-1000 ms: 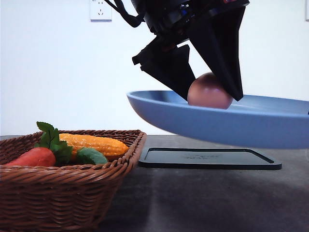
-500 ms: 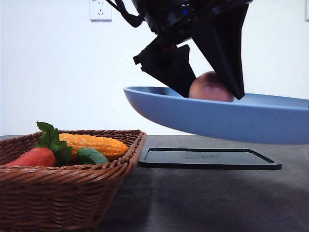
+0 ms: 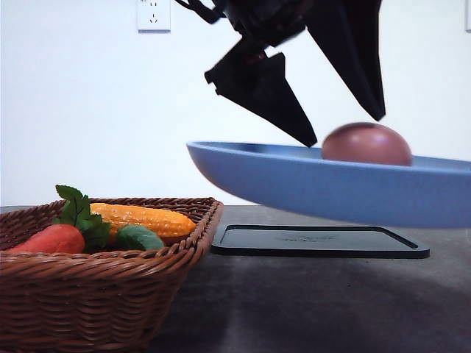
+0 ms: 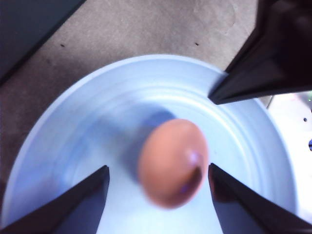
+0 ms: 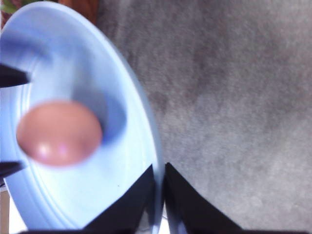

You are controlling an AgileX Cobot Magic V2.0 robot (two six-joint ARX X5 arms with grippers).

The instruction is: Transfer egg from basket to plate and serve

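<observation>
The pinkish-brown egg lies loose in the light blue plate, which hangs in the air above the table. My left gripper is open just above the plate. Its fingers stand wide apart and touch nothing. The left wrist view has the blurred egg between the spread fingers over the plate. My right gripper is shut on the plate's rim, with the egg lying in the plate's hollow. The wicker basket stands at the front left.
In the basket lie a red carrot-like vegetable with green leaves and a yellow corn cob. A flat black tray rests on the dark table under the raised plate. A white wall with a socket is behind.
The left gripper let go of the egg and rose, its fingers spreading. The egg moved to the right inside the plate. The plate stayed at about the same height.
</observation>
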